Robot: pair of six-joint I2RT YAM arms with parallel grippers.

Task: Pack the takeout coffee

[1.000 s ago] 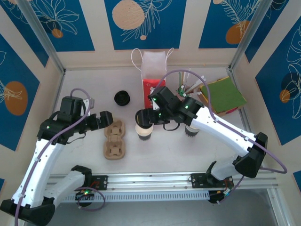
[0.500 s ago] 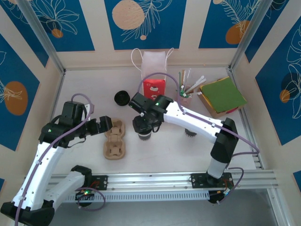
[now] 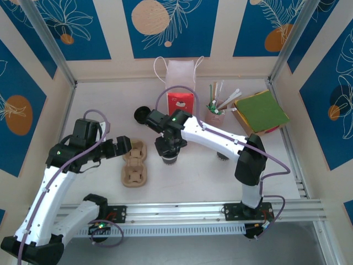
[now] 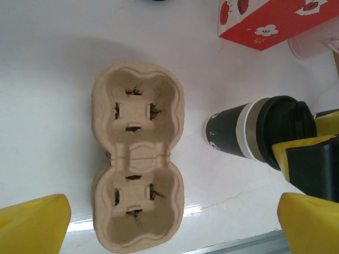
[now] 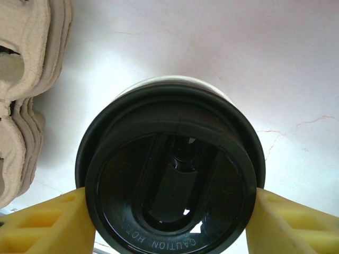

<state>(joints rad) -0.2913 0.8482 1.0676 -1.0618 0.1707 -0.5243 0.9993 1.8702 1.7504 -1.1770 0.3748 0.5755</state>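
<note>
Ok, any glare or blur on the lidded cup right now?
Right wrist: the black lid is sharp, its raised lettering readable, small glints only; the yellow fingers at the bottom corners are soft. Left wrist: takeout coffee and pulp carrier crisp, a glare streak on the table near the bottom edge. Top external: even light, right hand covers most of the coffee.

From above you get bright, even, diffuse light. The pale surface [image 3: 193, 182] is cleanly exposed, shadows stay soft and faint, and detail is sharp throughout. On the left wrist view, note the glossy glare patch on the surface just beside the pulp tray [image 4: 139, 153]. The left arm's yellow fingers [image 4: 32, 225] blur at the bottom corners. On the right wrist view, the black lid [image 5: 169, 180] reads dark but sharp, with small glints on its lettering. The right arm's yellow fingers [image 5: 42, 225] go soft.
</note>
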